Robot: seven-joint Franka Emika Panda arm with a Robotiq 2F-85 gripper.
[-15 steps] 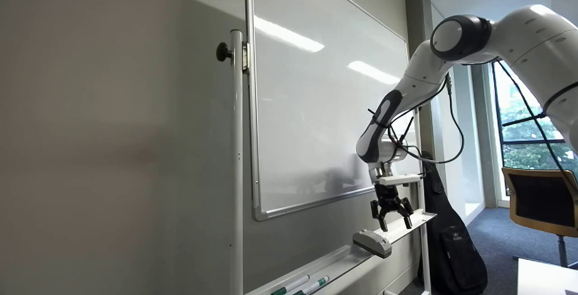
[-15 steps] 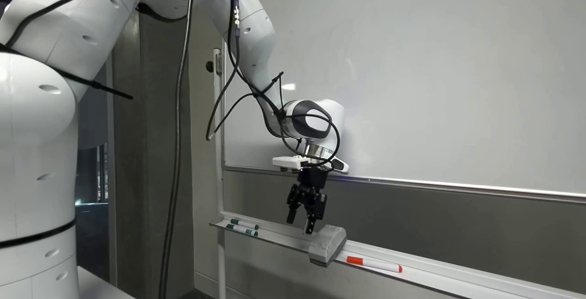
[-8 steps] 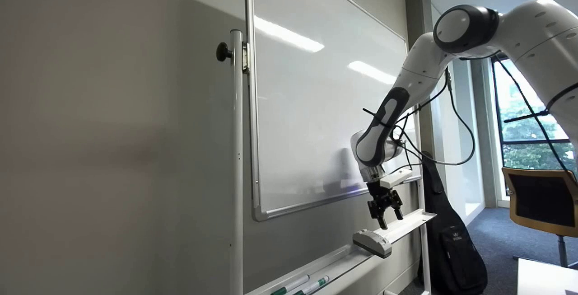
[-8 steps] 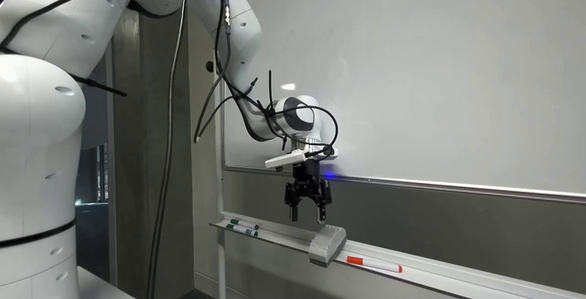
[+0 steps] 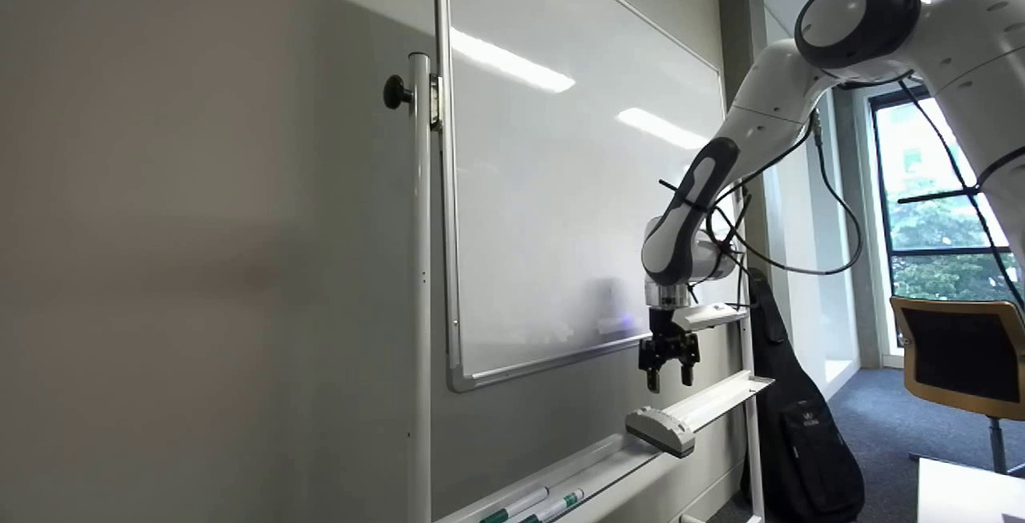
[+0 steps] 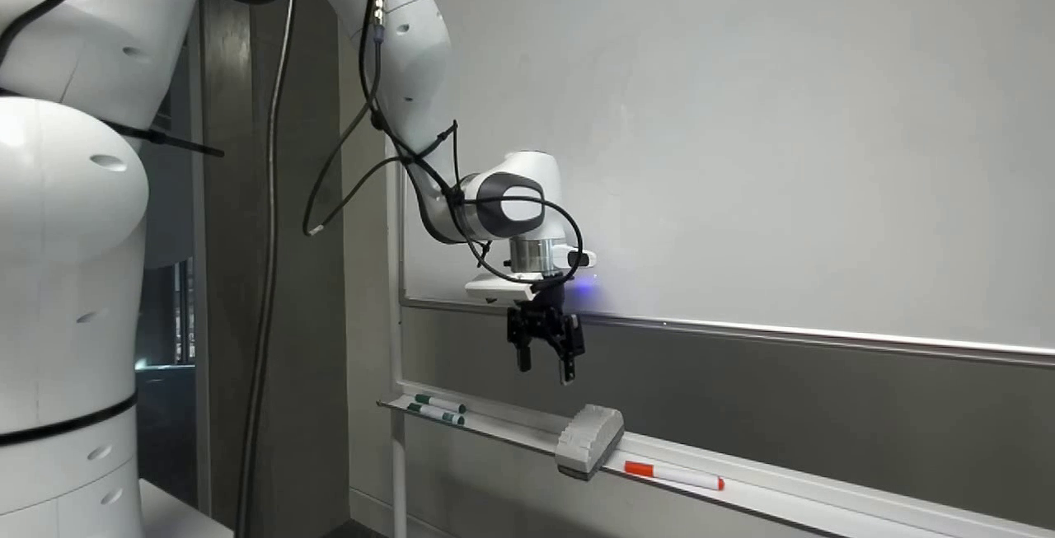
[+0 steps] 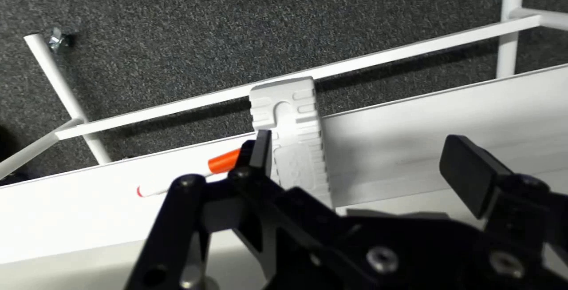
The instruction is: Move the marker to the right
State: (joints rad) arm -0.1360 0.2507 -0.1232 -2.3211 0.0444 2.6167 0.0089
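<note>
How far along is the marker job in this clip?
Done: nothing certain; in an exterior view the orange-capped marker lies right of the eraser, but that alone doesn't prove a move. In hand: nothing; the open gripper hangs above the tray. Left: if that marker is the target and unmoved, probably lowering, gripping, shifting it right and releasing.

The orange-capped marker [image 6: 684, 478] has a white barrel and a red tip at its far end, and lies flat and lengthwise on the narrow white tray [image 6: 511, 429], its cap just beside the grey eraser [image 6: 590, 442]; in the wrist view the cap end is partly hidden. Near one end of the tray, on the eraser's other side, the rear green marker [image 6: 443, 403] and the front green marker [image 6: 437, 414], white-barrelled with green ends, lie flat side by side; which of the three the task means cannot be told.
</note>
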